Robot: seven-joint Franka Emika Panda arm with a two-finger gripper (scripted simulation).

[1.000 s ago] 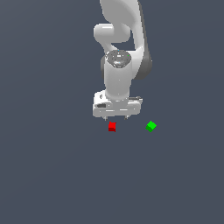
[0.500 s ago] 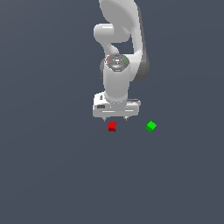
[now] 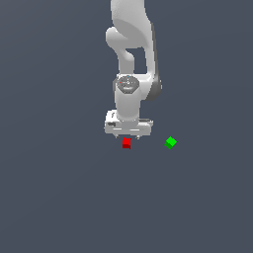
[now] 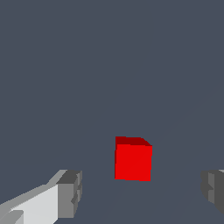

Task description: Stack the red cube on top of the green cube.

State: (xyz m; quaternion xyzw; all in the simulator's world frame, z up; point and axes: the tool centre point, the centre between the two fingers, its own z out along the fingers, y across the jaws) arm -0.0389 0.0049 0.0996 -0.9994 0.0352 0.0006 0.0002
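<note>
— Directly beneath the white robot gripper (image 3: pixel 127 138), what sits on the flat slate-grey floor (image 3: pixel 59 197)?

— A tiny, plain bright red cube (image 3: pixel 126 143), resting on the floor just under the fingertips. From the wrist view the red cube (image 4: pixel 133 159) lies in the gap between the two grey finger pads (image 4: pixel 70 194), touching neither.

— So how do the jaws stand?

— Spread wide and released: one pad shows on each side of the cube with bare floor between each pad and the cube's faces. Nothing is grasped.

— And the second block?

— A tiny, plain bright green cube (image 3: pixel 170 143) lies on the same floor toward the exterior view's right, well apart from the red one and clear of the gripper. It sits turned at an angle, its corners pointing up and down in the picture, while the red cube sits nearly square-on.

— The arm itself?

— The white jointed Panda arm (image 3: pixel 131 54) descends from the top of the exterior view, wrist pointing straight down over the red cube
</note>
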